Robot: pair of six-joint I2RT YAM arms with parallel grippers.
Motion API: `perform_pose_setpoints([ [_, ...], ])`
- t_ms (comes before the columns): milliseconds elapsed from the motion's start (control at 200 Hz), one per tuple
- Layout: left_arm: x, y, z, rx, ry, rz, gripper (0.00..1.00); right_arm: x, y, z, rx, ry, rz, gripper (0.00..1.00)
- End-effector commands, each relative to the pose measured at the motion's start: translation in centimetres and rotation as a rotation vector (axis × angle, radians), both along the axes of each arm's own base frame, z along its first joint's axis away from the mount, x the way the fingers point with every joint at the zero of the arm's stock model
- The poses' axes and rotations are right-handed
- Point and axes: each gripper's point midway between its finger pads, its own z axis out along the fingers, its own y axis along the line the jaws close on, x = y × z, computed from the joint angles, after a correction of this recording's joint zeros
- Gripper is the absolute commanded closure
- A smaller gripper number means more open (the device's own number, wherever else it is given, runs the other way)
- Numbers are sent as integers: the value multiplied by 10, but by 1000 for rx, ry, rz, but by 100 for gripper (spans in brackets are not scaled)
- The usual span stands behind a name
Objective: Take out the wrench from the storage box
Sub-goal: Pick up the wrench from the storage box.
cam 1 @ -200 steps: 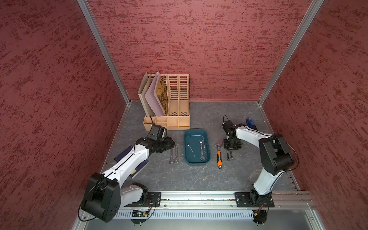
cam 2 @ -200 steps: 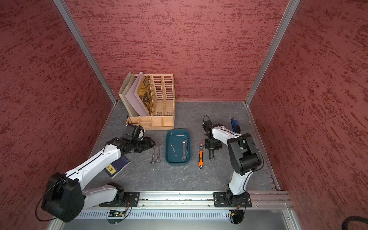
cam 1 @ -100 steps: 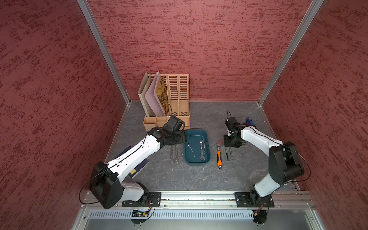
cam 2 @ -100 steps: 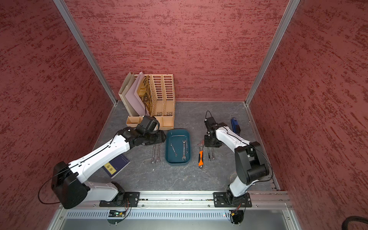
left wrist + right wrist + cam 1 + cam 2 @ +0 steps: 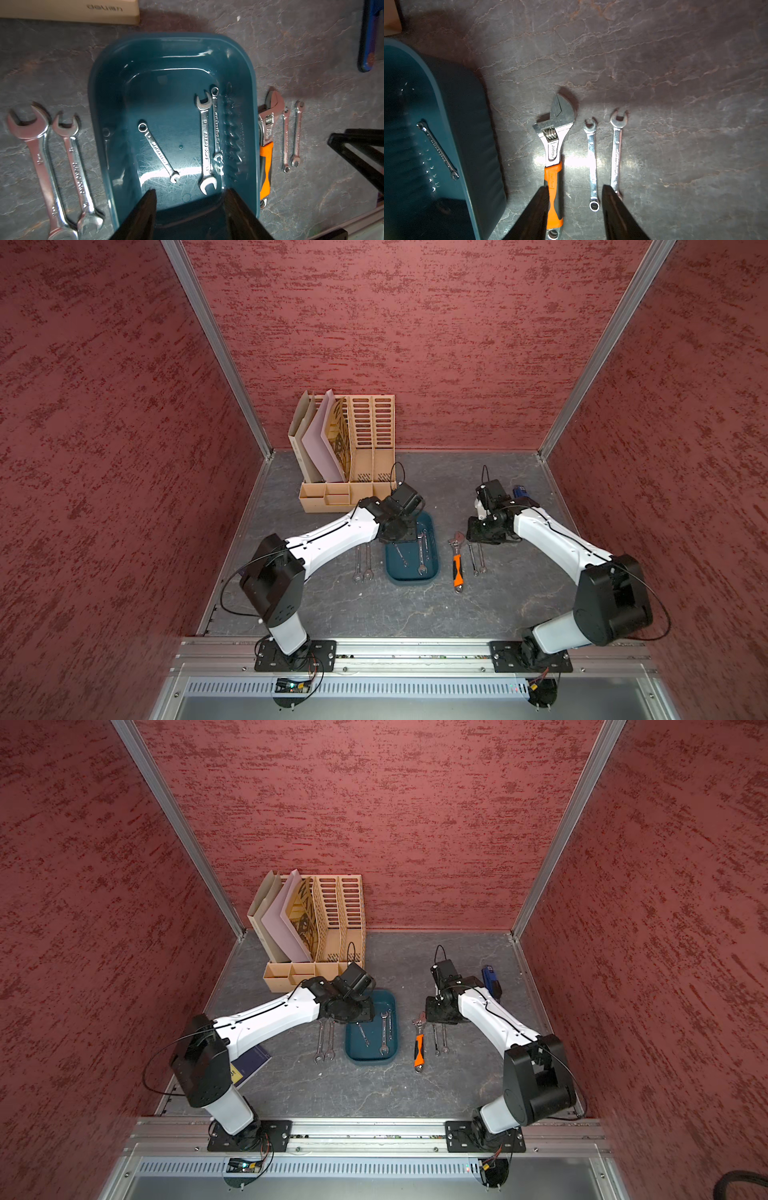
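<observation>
Left gripper (image 5: 190, 193) is the one I'd use: it hangs over the storage box (image 5: 252, 83) with its jaws standing apart and nothing between them. In both top views it sits above the box's end toward the file organizer (image 5: 353, 448).

Three wrenches lie flat on the box floor. Closest to the fingertips, as the left wrist view shows it, is the double open-end wrench (image 5: 205, 143), its long axis running along the box's length. A slim combination wrench (image 5: 216, 124) lies just beside it on the side toward the box's right wall, so close that I can't tell whether they touch. A small combination wrench (image 5: 159, 152) lies apart from those two, slanted across the floor.

My jaws open crosswise to the double open-end wrench's shaft. I judge that a descent with a slight shift toward that wall would put a finger on either side of it. The slim neighbour is the risk — one finger must land in the narrow space between them or catch both.

Right gripper (image 5: 574, 187) is off the box altogether — jaws apart and empty over the table (image 5: 675, 83). Below it are an orange-handled adjustable wrench (image 5: 553, 145) and two little wrenches (image 5: 591, 164) lying outside the box. It is the farther arm for this pick.
</observation>
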Motion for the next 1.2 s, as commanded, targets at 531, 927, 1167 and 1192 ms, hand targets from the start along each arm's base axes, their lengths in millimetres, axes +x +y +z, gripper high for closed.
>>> perform_pose_setpoints([
  [531, 17, -41, -65, 59, 135, -10, 44, 1, 7, 4, 54, -5, 11, 53],
  [927, 8, -39, -89, 200, 183, 5, 45, 1, 3, -6, 22, 29, 8, 53],
  [1167, 5, -36, -101, 228, 207, 1, 53, 0, 3, -7, 19, 33, 8, 53],
  [1192, 5, -36, -102, 231, 208, 0, 54, 0, 3, -7, 18, 34, 8, 53],
])
